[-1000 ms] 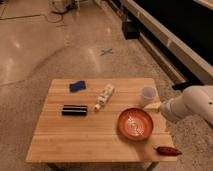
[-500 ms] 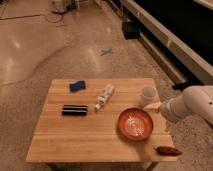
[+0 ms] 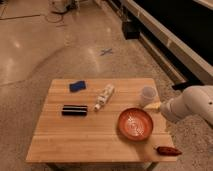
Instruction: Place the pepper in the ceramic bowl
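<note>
The pepper (image 3: 167,150) is a small dark red-brown pod lying at the table's front right corner, near the edge. The ceramic bowl (image 3: 135,123) is round and orange-red with a pale-speckled inside; it stands on the right half of the table, up and to the left of the pepper, and nothing shows inside it. My gripper (image 3: 153,106) reaches in from the right on a white arm (image 3: 190,104). It sits just beyond the bowl's far right rim, below the translucent cup (image 3: 148,94), and well apart from the pepper.
On the wooden table (image 3: 75,140) lie a black rectangular bar (image 3: 74,109), a white bottle on its side (image 3: 104,97) and a blue object (image 3: 77,86). The floor around is polished concrete, with a dark wall base at the right.
</note>
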Tool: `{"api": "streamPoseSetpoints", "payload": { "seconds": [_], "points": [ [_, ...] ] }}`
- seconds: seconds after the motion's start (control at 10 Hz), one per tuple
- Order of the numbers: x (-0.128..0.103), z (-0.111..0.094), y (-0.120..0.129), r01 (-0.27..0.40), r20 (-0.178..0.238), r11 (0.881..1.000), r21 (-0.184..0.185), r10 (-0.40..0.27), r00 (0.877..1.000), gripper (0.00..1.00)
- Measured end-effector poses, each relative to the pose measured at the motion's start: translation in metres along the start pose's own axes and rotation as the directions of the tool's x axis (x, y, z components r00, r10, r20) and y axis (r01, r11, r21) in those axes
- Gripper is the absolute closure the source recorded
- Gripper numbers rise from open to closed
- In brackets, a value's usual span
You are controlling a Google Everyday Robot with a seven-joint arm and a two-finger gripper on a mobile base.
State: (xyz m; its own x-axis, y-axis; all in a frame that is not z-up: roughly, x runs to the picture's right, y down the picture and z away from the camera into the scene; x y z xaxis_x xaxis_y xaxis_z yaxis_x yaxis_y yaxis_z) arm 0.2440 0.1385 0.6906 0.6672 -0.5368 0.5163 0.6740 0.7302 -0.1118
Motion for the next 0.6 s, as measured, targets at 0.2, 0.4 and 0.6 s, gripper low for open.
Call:
{"api": "streamPoseSetpoints", "payload": {
  "seconds": [0.2,0.4,0.6],
  "points": [
    [0.002,0.001,0.002,0.005,-0.011,1.0,-0.007,-0.005,1.0,0.2],
    [0.011,0.008,0.023,-0.023,-0.051,0.999,-0.046,0.021,0.998,0.2],
    [0.022,0.015,0.047,-0.09,-0.076,0.994,-0.066,0.085,0.993,0.2]
  ]
}}
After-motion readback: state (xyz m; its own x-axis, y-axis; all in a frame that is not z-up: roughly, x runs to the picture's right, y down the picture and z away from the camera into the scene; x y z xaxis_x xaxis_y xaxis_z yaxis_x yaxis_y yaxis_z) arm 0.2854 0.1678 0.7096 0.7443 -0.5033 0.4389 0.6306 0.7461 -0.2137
